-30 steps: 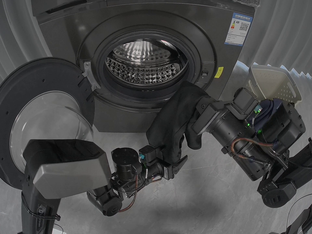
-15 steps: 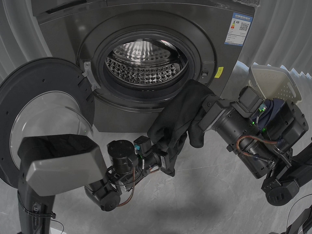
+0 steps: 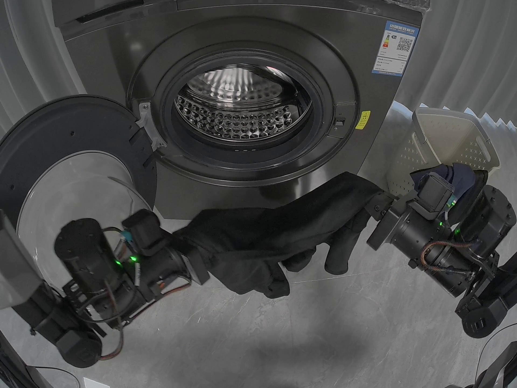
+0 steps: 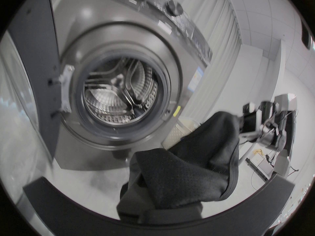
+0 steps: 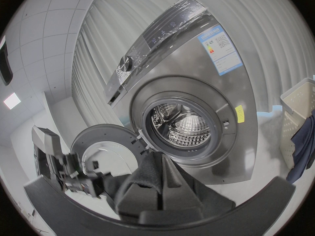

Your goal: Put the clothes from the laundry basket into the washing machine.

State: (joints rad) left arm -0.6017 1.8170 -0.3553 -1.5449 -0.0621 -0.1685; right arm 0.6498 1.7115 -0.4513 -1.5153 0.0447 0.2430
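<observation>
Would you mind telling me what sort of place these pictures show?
Likely a laundry corner of a test room: a front-loading washing machine, its door open, a laundry basket beside it, pale curtains behind.

Garment [image 3: 269, 238] hangs before washing machine [image 3: 107, 55], left of laundry basket [image 3: 458, 141]

The head view looks forward and down from above at the washing machine [image 3: 107, 55] and its open drum [image 3: 242, 109]. Each wrist view sits low and close, facing that drum: the left from beside the open door [image 4: 32, 66], the right from beside the laundry basket [image 5: 297, 115]. All share the drum and black garment [image 3: 280, 233].
</observation>
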